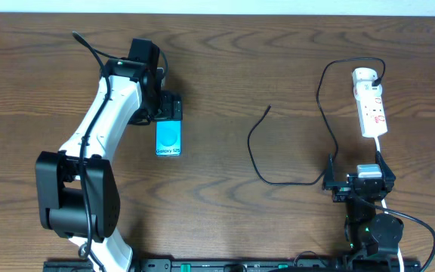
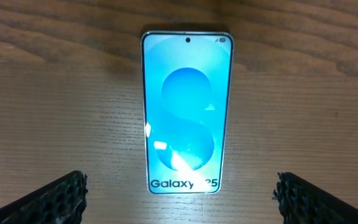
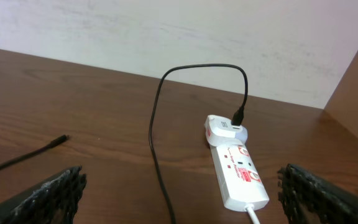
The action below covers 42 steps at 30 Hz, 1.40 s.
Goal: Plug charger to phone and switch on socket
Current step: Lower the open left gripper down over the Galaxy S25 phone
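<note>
Spread wide, your left jaws hang above the phone (image 2: 187,112), which lies flat and screen-up on the desk (image 1: 217,227). Your right jaws, likewise spread and holding nothing, hover short of the socket (image 3: 238,171), which lies just ahead of them. Between the two pairs lies the charger (image 1: 251,147), its free tip (image 1: 269,108) well apart from both. Close off-centre and the phone may skate or twist away. Black slack looping just left of your right jaws could snag; the white cord (image 3: 252,216) trails beneath them.
</note>
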Motion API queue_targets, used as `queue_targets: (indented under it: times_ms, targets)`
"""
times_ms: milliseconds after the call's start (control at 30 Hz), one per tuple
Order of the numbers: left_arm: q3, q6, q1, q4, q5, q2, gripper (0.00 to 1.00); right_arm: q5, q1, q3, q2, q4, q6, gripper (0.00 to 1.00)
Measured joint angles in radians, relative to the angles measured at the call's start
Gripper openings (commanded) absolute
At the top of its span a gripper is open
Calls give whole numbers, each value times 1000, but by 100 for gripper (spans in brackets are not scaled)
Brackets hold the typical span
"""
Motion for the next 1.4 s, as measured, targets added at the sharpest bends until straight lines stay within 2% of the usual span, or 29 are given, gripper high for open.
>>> queue_targets:
  times_ms: [400, 1400]
  targets:
    - [-75, -5, -20, 58, 0, 0, 98, 0, 0, 0, 0, 0, 0, 99]
    - [-126, -19, -30, 130, -1, 0, 98, 0, 0, 0, 0, 0, 0, 99]
